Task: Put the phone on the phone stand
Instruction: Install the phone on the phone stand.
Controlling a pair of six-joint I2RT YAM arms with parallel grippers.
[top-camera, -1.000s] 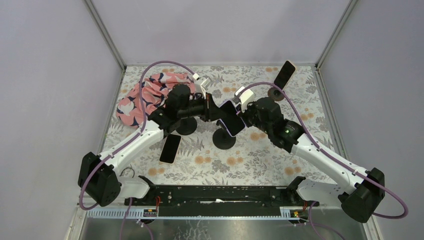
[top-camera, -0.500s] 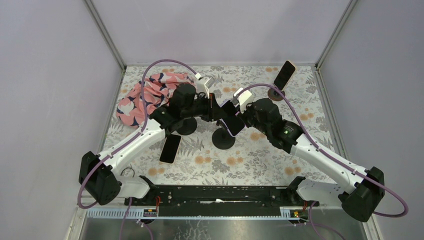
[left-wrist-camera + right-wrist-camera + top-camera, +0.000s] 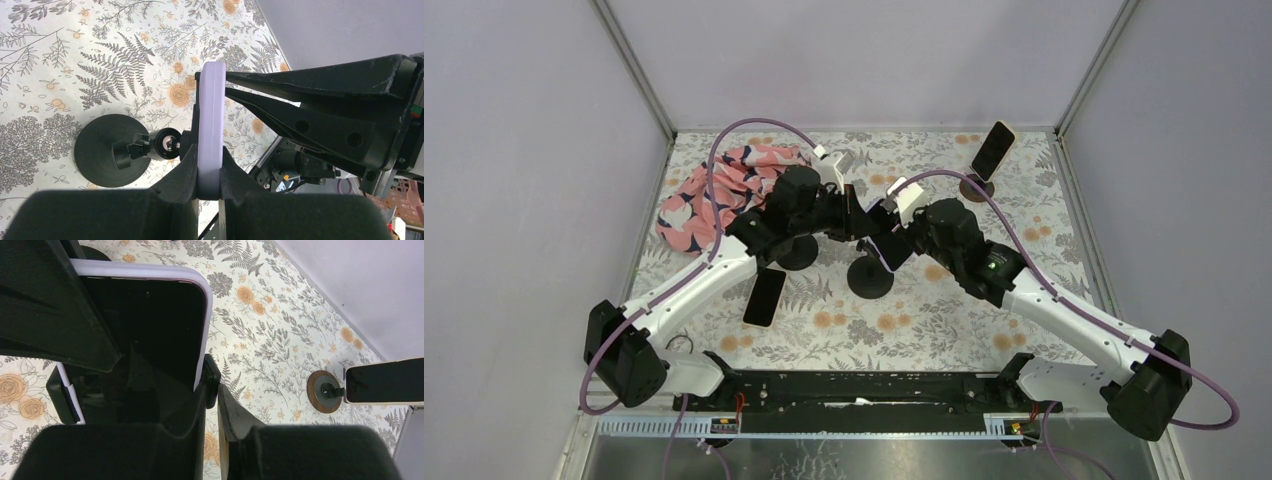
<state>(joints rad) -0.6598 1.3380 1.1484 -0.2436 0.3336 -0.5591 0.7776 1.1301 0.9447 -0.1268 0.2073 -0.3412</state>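
Floral counter (image 3: 904, 320) fills the frame. Left pincer (image 3: 209, 160) clamps the lavender phone (image 3: 210, 120) mid-frame, and right pincer grips the holder jaw of a black stand (image 3: 102, 159). Three phones, three stands: second phone (image 3: 994, 150) sits on the upper-right stand (image 3: 975, 187), third phone (image 3: 764, 297) lies flat.

The floral bench (image 3: 904, 330) carries a pink cloth (image 3: 714, 190) at far left and a black stand (image 3: 870, 278) at centre. A second black stand (image 3: 796, 253) sits beside it. A dark phone (image 3: 764, 297) lies flat at near left, and a brown stand (image 3: 977, 187) stands at far right.
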